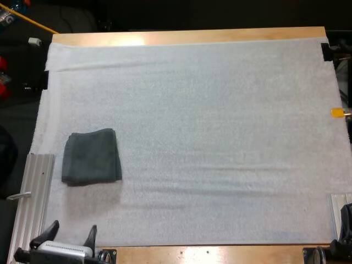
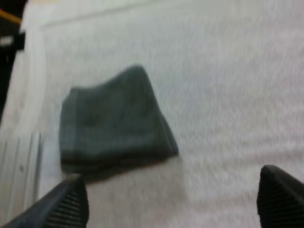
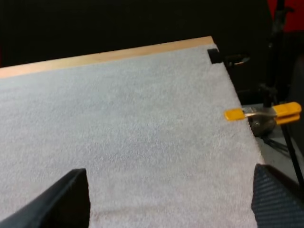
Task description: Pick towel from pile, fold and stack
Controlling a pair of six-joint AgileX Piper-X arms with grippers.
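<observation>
A dark grey-green folded towel [image 1: 92, 157] lies flat on the white mat [image 1: 209, 126] at its left side. My left gripper [image 1: 69, 233] hovers at the mat's near edge, a little nearer than the towel, open with nothing between its fingers. In the left wrist view the same towel [image 2: 114, 126] lies just beyond the left gripper [image 2: 173, 202], whose fingers stand wide apart. My right gripper [image 3: 173, 202] is open over bare mat near the table's right side, clear of anything.
A ribbed metal rail [image 1: 33, 201] runs along the mat's left edge beside the towel. Another metal piece [image 1: 338, 206] sits at the near right. The wooden table edge [image 1: 187, 37] borders the far side.
</observation>
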